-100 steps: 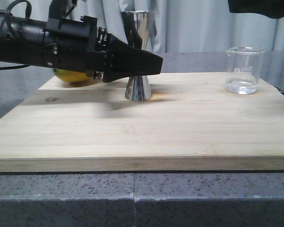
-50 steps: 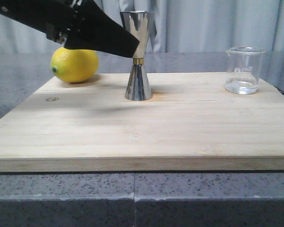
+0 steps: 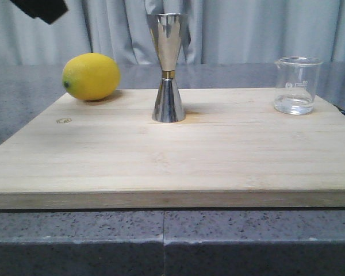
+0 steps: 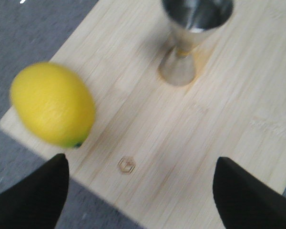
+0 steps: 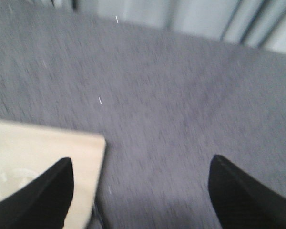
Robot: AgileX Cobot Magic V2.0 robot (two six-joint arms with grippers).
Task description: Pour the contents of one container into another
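The clear glass beaker (image 3: pixel 298 85) stands upright at the board's far right corner with a little clear liquid in its bottom. The steel hourglass jigger (image 3: pixel 168 69) with a gold waist band stands upright at the back middle of the board; the left wrist view shows this jigger (image 4: pixel 190 38) from above. My left gripper (image 4: pixel 140 160) is open and empty, high above the board's left edge, well away from the jigger. Only a dark piece of the left arm (image 3: pixel 40 8) shows in the front view. My right gripper (image 5: pixel 140 161) is open and empty over the grey counter beside a board corner (image 5: pixel 47 157).
A yellow lemon (image 3: pixel 91 76) lies at the board's back left corner, and this lemon (image 4: pixel 52 104) also appears in the left wrist view. The wooden board (image 3: pixel 172 167) rests on a grey speckled counter (image 3: pixel 161 241). Curtains hang behind.
My left arm has risen and pulled back to the upper left, away from the jigger, uncovering the lemon. The dark bit of the right arm at the top right has left the front view.
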